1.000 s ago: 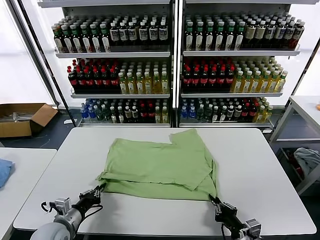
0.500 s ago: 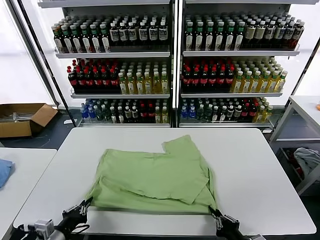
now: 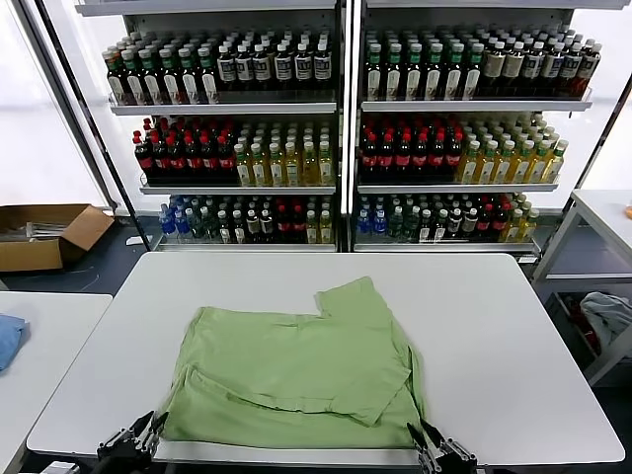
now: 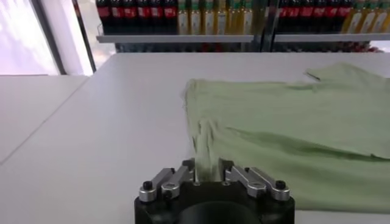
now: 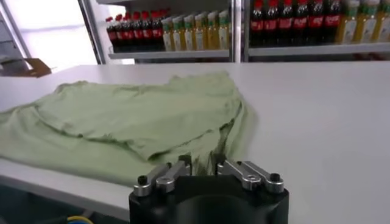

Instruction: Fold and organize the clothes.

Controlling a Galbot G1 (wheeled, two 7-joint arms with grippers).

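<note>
Light olive-green short-sleeved shirt [image 3: 296, 370] of soft, matte knit cloth: lies flat at lower centre of the head view, on the near half of a smooth white rounded-corner table [image 3: 513, 336]. Long axis runs left to right across the frame. Roughly rectangular outline, in at least two layers, with an upper layer's edge slanting across the right half. One squarish flap, probably a sleeve [image 3: 351, 296], points toward the upper right, at the shelves. Near hem sits close to the table's front edge. Shallow wrinkles at the lower left and right corners.

Left gripper [image 3: 138, 439]: lower left of the head view, at the shirt's near left corner. Metal fingers [image 4: 181, 175] stand partly apart in the wrist view; a bunched ridge of green cloth lies in the gap, not visibly squeezed.

Right gripper [image 3: 434, 456]: lower right of centre, at the near right corner. Fingers [image 5: 239, 170] likewise partly parted, with the hem lying between them.

Background, upper frame: metal shelving [image 3: 341, 104] with rows of bottles. Brown cardboard box [image 3: 44, 232] at left edge, blue cloth [image 3: 8, 336] below it, grey-white cloth pile [image 3: 607, 316] at right edge.
</note>
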